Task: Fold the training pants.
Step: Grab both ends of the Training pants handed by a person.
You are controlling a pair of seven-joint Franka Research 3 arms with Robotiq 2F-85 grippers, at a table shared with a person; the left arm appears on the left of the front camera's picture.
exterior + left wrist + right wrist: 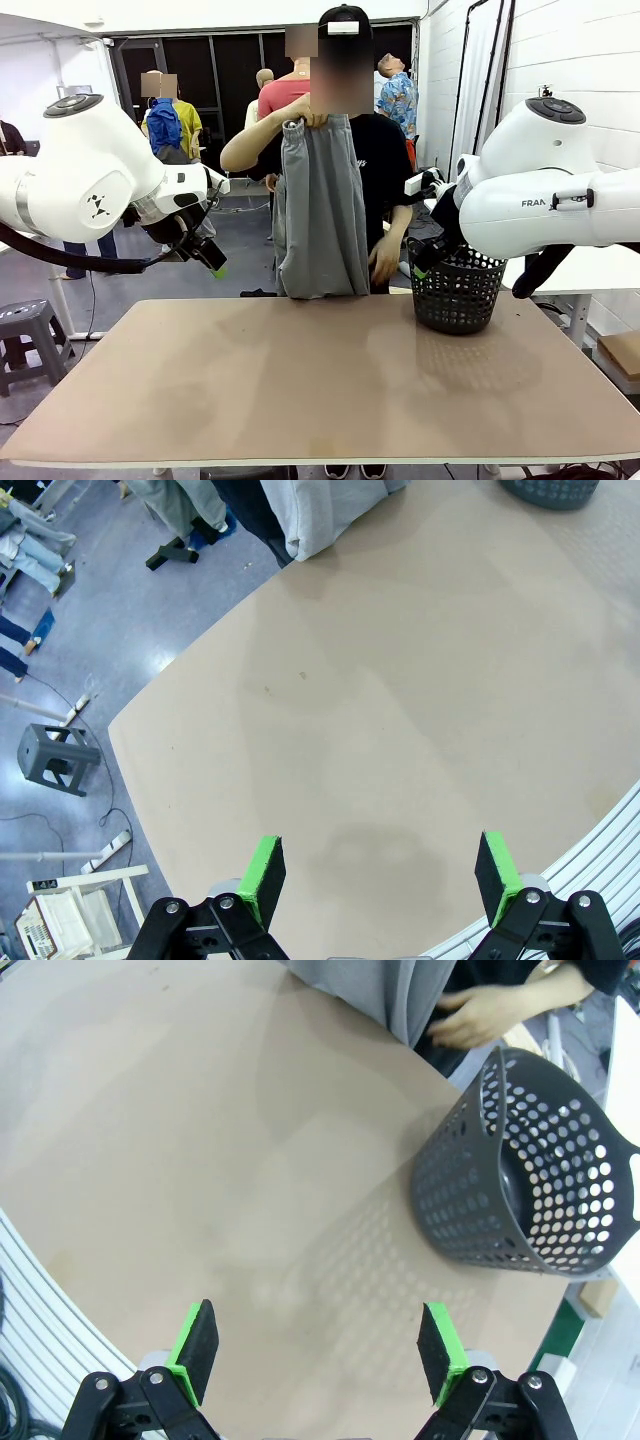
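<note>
The light grey training pants (322,210) hang from a person's raised hand (312,120) at the table's far edge, with the lower end just above the tabletop. The person's other hand (385,262) reaches low beside them. My left gripper (208,256) hovers above the table's left side, well apart from the pants; in the left wrist view it stands open (380,872) over bare table, the pants (320,510) far ahead. My right gripper (420,264) hangs beside the basket; in the right wrist view it is open (318,1345) and empty, the pants (385,990) at the top edge.
A black mesh basket (457,290) stands at the table's far right, also seen as the basket (530,1170) lying ahead of my right gripper. The tan table (300,380) spreads wide in front. A grey stool (28,330) stands off the left edge. Other people stand farther back.
</note>
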